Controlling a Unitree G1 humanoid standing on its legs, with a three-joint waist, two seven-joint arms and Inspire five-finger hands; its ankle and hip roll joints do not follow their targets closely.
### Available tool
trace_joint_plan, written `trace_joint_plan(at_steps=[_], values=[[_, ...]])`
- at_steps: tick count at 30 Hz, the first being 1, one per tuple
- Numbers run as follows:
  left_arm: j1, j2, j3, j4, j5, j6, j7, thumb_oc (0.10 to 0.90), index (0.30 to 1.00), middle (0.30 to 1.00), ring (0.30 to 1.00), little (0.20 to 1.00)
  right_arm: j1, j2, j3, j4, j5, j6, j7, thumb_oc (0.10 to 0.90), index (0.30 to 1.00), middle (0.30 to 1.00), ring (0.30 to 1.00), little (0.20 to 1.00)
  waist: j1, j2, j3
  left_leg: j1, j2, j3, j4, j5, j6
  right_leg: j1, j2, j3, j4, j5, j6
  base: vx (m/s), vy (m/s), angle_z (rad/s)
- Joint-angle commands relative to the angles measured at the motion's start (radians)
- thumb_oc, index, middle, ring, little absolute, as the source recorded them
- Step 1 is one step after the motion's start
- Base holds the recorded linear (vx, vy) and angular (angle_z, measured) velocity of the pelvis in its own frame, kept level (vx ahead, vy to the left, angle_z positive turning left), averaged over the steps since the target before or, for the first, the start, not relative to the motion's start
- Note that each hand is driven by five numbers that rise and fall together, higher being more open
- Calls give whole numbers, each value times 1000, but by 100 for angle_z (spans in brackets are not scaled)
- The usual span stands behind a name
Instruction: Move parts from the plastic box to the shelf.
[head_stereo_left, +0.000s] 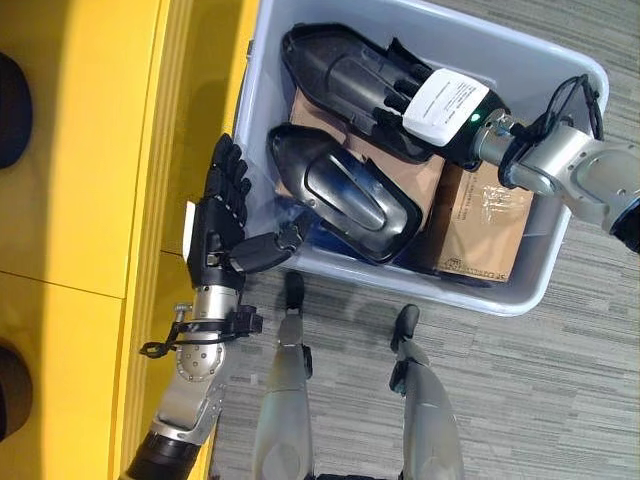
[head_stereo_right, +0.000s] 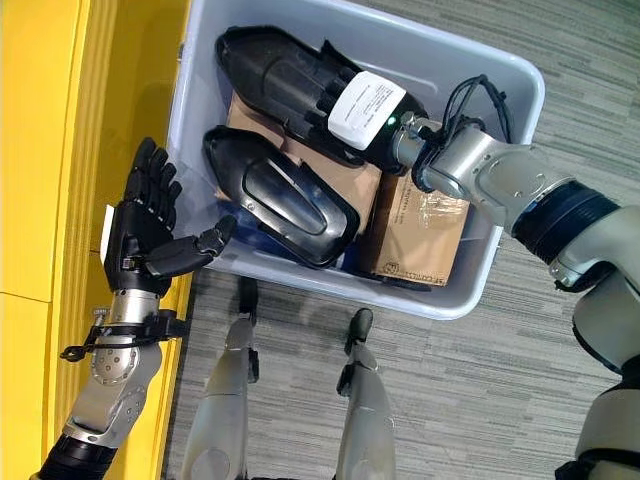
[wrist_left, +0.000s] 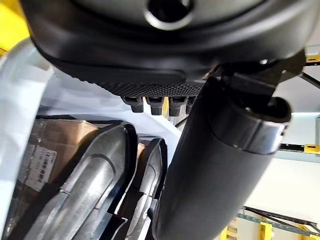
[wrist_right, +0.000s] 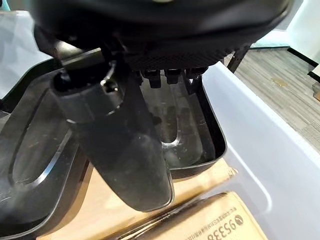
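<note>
Nearest to us, our left robot hand (head_stereo_left: 218, 225) hovers just outside the plastic box (head_stereo_left: 548, 255), level with its near corner, between the box wall and the yellow shelf (head_stereo_left: 80, 150). Its fingers are straight and spread apart, the thumb stretched toward the box wall, and it holds nothing.

We see the pale grey plastic box standing on the grey carpeted floor (head_stereo_left: 560, 390), right beside the shelf. Inside it lie two black moulded parts. One part (head_stereo_left: 345, 190) rests in the near half of the box, tilted, with its hollow side up, lying over a sheet of brown cardboard (head_stereo_left: 425, 172). A second part (head_stereo_left: 345, 75) sits toward the far wall of the box, also hollow side up. A brown cardboard carton (head_stereo_left: 480, 225) stands in the box on the side away from the shelf.

Our right robot hand (head_stereo_right: 352, 100) reaches into the box from the side away from the shelf and lies on the far part. In the right wrist view its fingers (wrist_right: 167, 75) point down into the hollow of that part and the thumb (wrist_right: 120, 150) runs alongside, but they are not clamped on it. A white label covers the back of this hand.
</note>
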Motion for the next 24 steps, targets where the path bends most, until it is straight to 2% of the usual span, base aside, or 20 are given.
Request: trace_joint_plan(at_steps=[1,24], values=[[-25,52,42,-197,-6,-132,19,900,1000,1000,1000,1000,-228,-69,44,29,-11,33,-86,900,1000,1000,1000,1000,14,-12,-3,15,32,6,105,-133,-37,27,-14,-9,6,-27,-6,4,-3,6],[-4,57,44,-234,-22,-145,29,900,1000,1000,1000,1000,-261,-64,38,107,-2,58,-150,900,1000,1000,1000,1000,20,15,-3,-105,22,-16,179,-161,-34,-93,-18,-5,99,-63,-13,4,-5,2]])
